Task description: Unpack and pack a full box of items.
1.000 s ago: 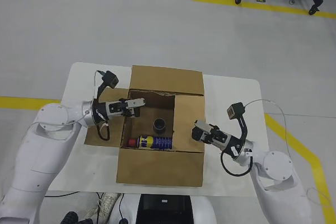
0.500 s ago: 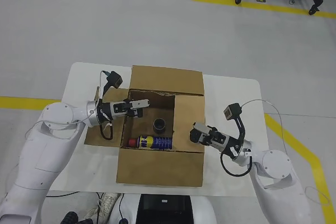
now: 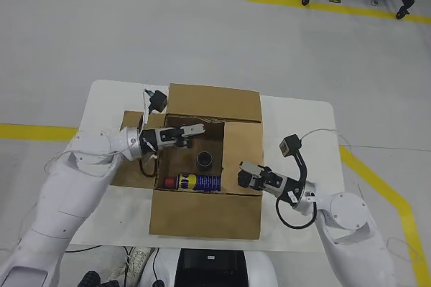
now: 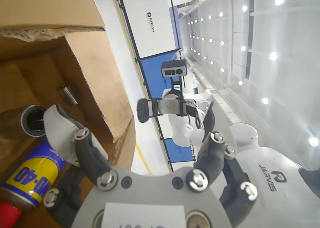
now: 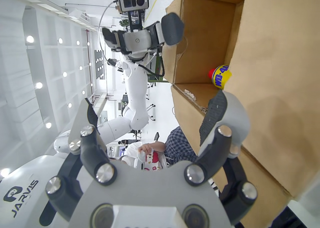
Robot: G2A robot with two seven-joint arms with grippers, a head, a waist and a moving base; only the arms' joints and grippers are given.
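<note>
Cardboard box sat open on the white bench, three of its flaps folded outward and the right-hand one inward. Nearest the robot, a spray can with a red cap lay on its side along the box's near inside wall. Just beyond it, near the middle of the box floor, a dark tube seemed to stand upright with its open end up, apart from the can. The right pincer hovered at the inner edge of the right-hand flap, spread wide and empty. Farther off, the left pincer hung over the far left part of the opening, also spread wide and holding nothing. The can looked rigid, smooth and likely to roll, so a hold across the middle of its body, away from the cap, seemed safest. The tube appeared stiff and light, best taken across its sides near the rim.
</note>
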